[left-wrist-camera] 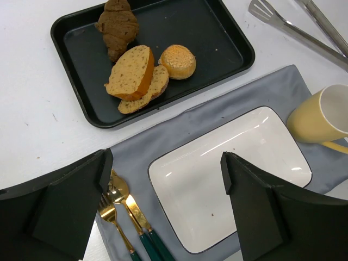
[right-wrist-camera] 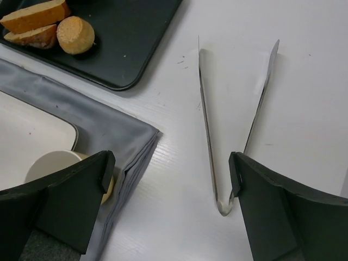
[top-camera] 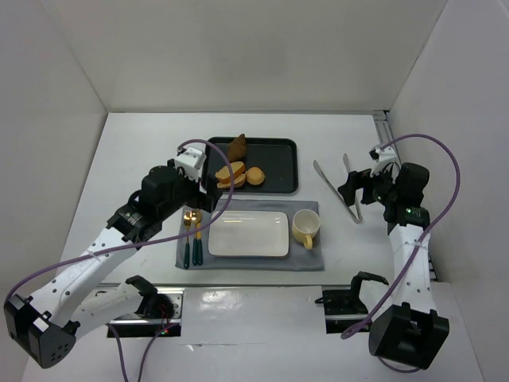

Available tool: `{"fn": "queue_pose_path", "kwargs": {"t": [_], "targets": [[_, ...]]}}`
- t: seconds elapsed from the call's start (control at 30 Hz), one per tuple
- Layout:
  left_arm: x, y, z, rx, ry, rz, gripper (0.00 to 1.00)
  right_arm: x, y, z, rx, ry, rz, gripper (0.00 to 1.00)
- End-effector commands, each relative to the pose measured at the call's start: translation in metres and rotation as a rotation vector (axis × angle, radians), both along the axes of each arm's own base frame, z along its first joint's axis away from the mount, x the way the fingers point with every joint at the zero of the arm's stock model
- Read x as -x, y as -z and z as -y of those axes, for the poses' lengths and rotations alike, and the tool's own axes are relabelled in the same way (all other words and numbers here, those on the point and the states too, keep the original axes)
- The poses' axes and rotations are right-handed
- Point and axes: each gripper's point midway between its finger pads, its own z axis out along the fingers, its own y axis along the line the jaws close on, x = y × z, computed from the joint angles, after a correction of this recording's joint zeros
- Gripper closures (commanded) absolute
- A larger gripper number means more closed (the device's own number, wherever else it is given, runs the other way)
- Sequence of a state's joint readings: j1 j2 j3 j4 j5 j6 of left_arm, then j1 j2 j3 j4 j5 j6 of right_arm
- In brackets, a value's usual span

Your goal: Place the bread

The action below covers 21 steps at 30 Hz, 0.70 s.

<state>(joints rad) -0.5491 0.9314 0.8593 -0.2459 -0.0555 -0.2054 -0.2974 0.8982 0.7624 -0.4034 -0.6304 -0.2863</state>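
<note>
Two slices of bread [top-camera: 231, 175] [left-wrist-camera: 133, 73] [right-wrist-camera: 35, 16] lean together on a black tray [top-camera: 278, 151] [left-wrist-camera: 217, 43] [right-wrist-camera: 136, 32], next to a round bun [top-camera: 254, 176] [left-wrist-camera: 178, 61] [right-wrist-camera: 75, 35] and a dark brown pastry [top-camera: 237, 147] [left-wrist-camera: 117, 27]. A bare white rectangular plate [top-camera: 248, 234] [left-wrist-camera: 234, 163] [right-wrist-camera: 27, 136] lies on a grey mat [top-camera: 310, 259] [left-wrist-camera: 217, 109] in front of the tray. My left gripper [top-camera: 200, 191] [left-wrist-camera: 166, 163] hangs open above the plate's left end, holding nothing. My right gripper [top-camera: 354, 189] [right-wrist-camera: 171, 163] is open over the table, its right finger above the hinge end of the metal tongs [top-camera: 338, 187] [right-wrist-camera: 207, 125].
A yellow mug [top-camera: 306, 227] [left-wrist-camera: 321, 117] [right-wrist-camera: 54, 160] stands on the mat right of the plate. Gold cutlery with green handles [top-camera: 191, 235] [left-wrist-camera: 128, 212] lies on the mat's left side. White walls close in the table on three sides.
</note>
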Motion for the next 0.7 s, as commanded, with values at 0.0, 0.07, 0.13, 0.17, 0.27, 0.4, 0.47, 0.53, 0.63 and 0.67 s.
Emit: {"fn": "queue_pose_path", "kwargs": {"t": [0.0, 0.07, 0.13, 0.17, 0.27, 0.4, 0.47, 0.53, 0.63, 0.67], "targets": [[-0.004, -0.013, 0.003, 0.013, 0.017, 0.055, 0.00, -0.008, -0.020, 0.004, 0.001, 0.019, 0.058, 0.00], [-0.004, -0.013, 0.003, 0.013, 0.017, 0.055, 0.00, -0.007, -0.024, 0.003, 0.005, 0.019, 0.071, 0.00], [-0.004, -0.013, 0.003, 0.013, 0.017, 0.055, 0.00, -0.003, -0.028, 0.000, 0.017, 0.003, 0.096, 0.00], [-0.004, -0.013, 0.003, 0.013, 0.017, 0.055, 0.00, -0.003, -0.024, 0.000, 0.016, 0.003, 0.095, 0.00], [-0.004, -0.013, 0.003, 0.013, 0.017, 0.055, 0.00, 0.001, -0.023, 0.000, 0.041, -0.007, 0.110, 0.00], [-0.004, -0.013, 0.003, 0.013, 0.017, 0.055, 0.00, 0.004, -0.024, -0.003, 0.059, -0.037, 0.123, 0.00], [-0.004, -0.013, 0.003, 0.013, 0.017, 0.055, 0.00, 0.004, -0.020, -0.004, 0.058, -0.050, 0.109, 0.00], [-0.004, -0.013, 0.003, 0.013, 0.017, 0.055, 0.00, 0.004, -0.018, -0.005, 0.059, -0.066, 0.107, 0.16], [-0.004, -0.013, 0.003, 0.013, 0.017, 0.055, 0.00, 0.002, -0.009, -0.005, 0.033, -0.059, 0.057, 1.00], [-0.004, -0.013, 0.003, 0.013, 0.017, 0.055, 0.00, 0.002, -0.009, -0.006, 0.024, -0.067, 0.045, 0.98]]}}
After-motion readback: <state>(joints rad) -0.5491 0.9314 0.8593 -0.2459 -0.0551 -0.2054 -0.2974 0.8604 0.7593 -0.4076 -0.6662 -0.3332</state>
